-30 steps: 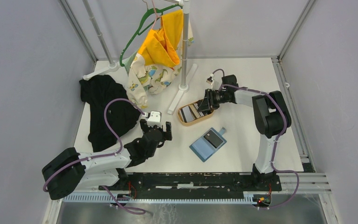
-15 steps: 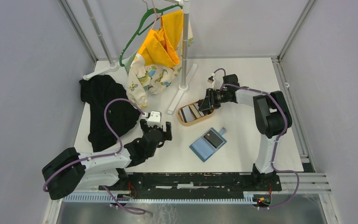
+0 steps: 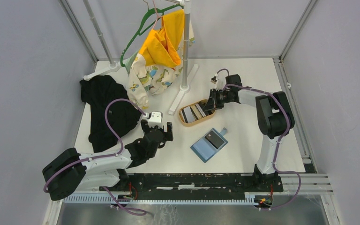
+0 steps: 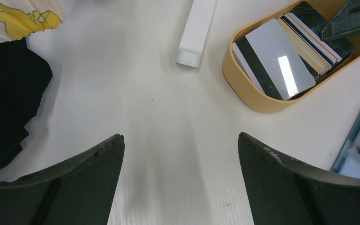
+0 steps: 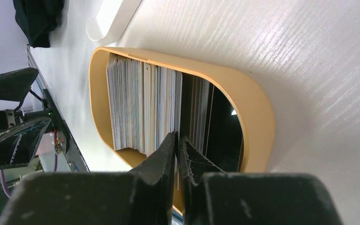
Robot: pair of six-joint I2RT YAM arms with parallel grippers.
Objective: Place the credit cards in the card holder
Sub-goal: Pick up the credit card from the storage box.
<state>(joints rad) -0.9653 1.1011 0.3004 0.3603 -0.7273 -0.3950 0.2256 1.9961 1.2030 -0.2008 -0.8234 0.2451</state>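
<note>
Now the right gripper [image 5: 177,140] has its two fingers drawn almost together, with only a thin slit left between them; a second ago they stood wider. The tips reach into the right end of the oval wooden tray [image 5: 258,123], at the edge of the credit cards [image 5: 140,110], which lie overlapping inside it. Whether a card is pinched in the slit cannot be told. Against the earlier top view, the wrist has shifted slightly to the right, so more of the tray is uncovered. The card holder [image 3: 209,144] lies open on the table [image 3: 246,136], nearer the arm bases and apart from the tray, unmoved. The left gripper [image 4: 179,138] hangs with jaws wide apart over bare table left of the holder, where it was before. A black garment [image 3: 104,110] lies at the far left.
</note>
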